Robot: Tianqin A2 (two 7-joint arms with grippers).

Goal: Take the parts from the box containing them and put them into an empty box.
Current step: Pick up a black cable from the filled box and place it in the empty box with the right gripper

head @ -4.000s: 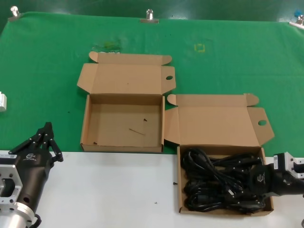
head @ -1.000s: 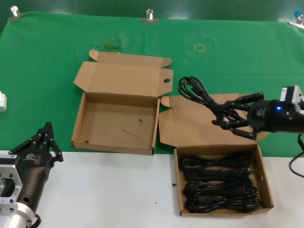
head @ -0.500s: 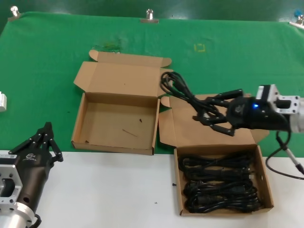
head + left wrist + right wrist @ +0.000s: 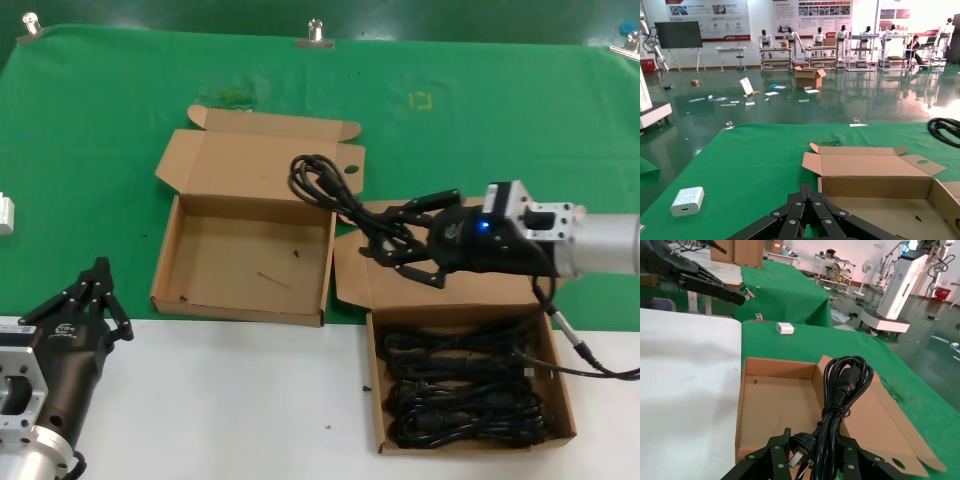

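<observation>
- Your right claw (image 4: 400, 243) pinches one looped power cord (image 4: 335, 192) by its bound middle, aloft between the two cartons, its loop over the empty box (image 4: 245, 305) lid edge.
- Expect the cord to be light, rubbery and floppy; hold it at the bundle's waist so the loops do not splay.
- The remaining cords (image 4: 460, 395) lie in the source box (image 4: 379, 435) on the table (image 4: 220, 400).
- The empty box's near wall and lid stand in your path.
- Your left claw (image 4: 95, 295), pressed together, waits at the table's left.
</observation>
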